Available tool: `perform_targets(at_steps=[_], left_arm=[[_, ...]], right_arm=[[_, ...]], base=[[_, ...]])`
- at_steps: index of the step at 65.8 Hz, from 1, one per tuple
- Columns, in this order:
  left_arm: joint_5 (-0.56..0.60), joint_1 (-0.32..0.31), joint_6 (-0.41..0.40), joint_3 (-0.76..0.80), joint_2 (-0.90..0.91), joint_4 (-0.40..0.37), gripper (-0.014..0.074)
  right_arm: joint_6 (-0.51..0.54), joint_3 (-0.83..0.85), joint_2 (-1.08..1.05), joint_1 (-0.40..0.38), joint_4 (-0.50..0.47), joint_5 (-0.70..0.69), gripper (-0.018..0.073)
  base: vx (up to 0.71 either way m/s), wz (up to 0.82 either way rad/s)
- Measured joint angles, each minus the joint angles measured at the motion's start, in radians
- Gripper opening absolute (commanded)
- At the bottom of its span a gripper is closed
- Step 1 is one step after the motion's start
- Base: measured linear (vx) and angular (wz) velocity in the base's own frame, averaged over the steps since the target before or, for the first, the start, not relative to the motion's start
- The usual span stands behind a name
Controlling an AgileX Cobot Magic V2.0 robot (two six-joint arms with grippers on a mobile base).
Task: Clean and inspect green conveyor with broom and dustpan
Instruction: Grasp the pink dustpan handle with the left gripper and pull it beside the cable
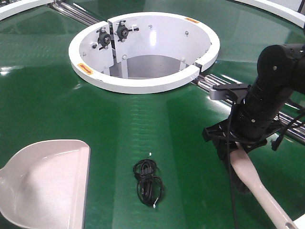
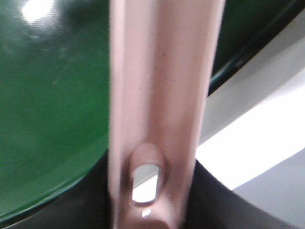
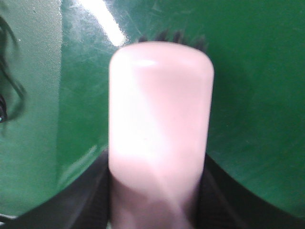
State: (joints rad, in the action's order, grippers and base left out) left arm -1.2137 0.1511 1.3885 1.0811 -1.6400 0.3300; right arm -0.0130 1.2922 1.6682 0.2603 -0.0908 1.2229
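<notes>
The green conveyor fills the front view. The dustpan lies at the bottom left with its mouth facing right. In the left wrist view my left gripper is shut on the dustpan's handle, just below its hang hole. My right gripper is at the right, shut on the broom, whose handle runs to the bottom right corner. The right wrist view shows the broom's pale back between the jaws of my right gripper, with dark bristles on the belt.
A coiled black cable lies on the belt between the dustpan and the broom. The white hub ring stands at the centre back. Silver rollers run beside the right arm. A white outer edge shows past the belt.
</notes>
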Motion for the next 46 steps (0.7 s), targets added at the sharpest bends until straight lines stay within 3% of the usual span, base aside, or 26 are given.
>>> perform_targets(at_steps=[18,46], left_arm=[[-0.006,-0.074,-0.038,0.100,0.009,-0.038,-0.0024],[-0.004,-0.173,-0.068,0.109,0.010,-0.035,-0.0024]], right_arm=[[0.000,0.000,0.000,0.000,0.000,0.000,-0.0006],[0.000,0.000,0.000,0.000,0.000,0.000,-0.0006]], base=[[0.00,0.00],[0.00,0.00]])
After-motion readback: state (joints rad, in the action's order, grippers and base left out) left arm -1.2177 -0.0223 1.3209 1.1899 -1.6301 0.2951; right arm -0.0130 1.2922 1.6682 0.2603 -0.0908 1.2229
